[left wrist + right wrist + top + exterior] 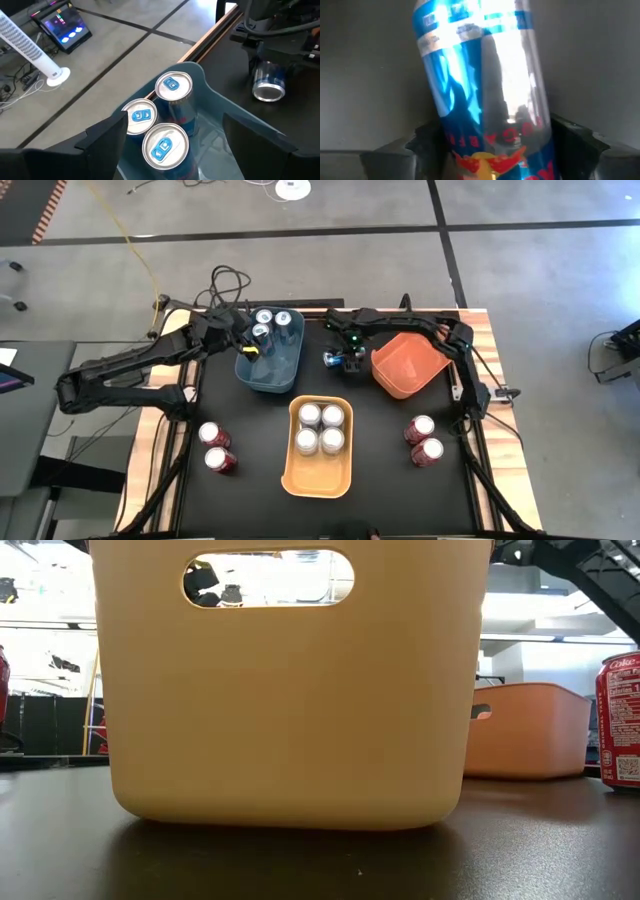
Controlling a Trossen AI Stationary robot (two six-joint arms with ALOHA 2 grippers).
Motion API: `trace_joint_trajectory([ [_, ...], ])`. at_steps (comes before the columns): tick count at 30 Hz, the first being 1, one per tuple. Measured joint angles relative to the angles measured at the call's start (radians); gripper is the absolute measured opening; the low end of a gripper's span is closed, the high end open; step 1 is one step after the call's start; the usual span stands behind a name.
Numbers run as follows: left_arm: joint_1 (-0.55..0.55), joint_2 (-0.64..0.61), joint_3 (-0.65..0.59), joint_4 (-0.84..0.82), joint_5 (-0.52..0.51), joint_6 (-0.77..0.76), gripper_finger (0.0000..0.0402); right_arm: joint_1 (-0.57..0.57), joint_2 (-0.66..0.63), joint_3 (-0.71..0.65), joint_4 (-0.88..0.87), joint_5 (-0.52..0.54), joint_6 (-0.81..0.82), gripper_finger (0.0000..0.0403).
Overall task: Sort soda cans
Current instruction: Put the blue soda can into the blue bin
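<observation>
You have three bins on the table (200,405). One bin (268,365) sits at the back left of centre, with three upright cans (268,325) clustered in its far end. A second bin (405,363) sits to its right, at the back. Between those two, one can (333,360) lies on its side on the tabletop, between the right gripper's (345,358) fingers. The left gripper (248,340) hangs over the first bin beside its cans. The third bin (320,470) sits in front at the centre, with four cans (321,428) upright in its rear half. Two cans (215,447) stand at the front left, two more (423,440) at the front right.
</observation>
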Motion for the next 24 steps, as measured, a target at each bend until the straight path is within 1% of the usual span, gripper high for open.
trace_joint_trajectory([
  [7,0.000,0.000,0.000,0.000,0.001,-0.015,0.0322,0.008,-0.014,0.002,-0.004,0.004,0.026,0.0224],
  [8,0.000,0.000,0.000,0.000,0.006,-0.017,0.0322,0.008,-0.027,0.002,-0.001,0.006,0.031,0.0222],
  [10,0.000,0.000,0.000,0.013,0.058,-0.013,0.0322,0.010,-0.067,0.001,0.000,0.008,0.051,0.0222],
  [14,-0.005,0.019,0.000,0.093,0.246,0.036,0.0322,0.025,-0.162,0.002,0.021,0.008,0.089,0.0223],
  [16,-0.014,0.047,0.000,0.137,0.311,0.068,0.0322,0.042,-0.208,0.002,0.051,0.008,0.113,0.0232],
  [20,-0.052,0.128,0.000,0.239,0.373,0.123,0.0322,0.098,-0.295,0.002,0.131,0.006,0.158,0.0239],
  [24,-0.090,0.198,0.000,0.356,0.452,0.149,0.0322,0.163,-0.326,0.002,0.181,0.005,0.169,0.0235],
])
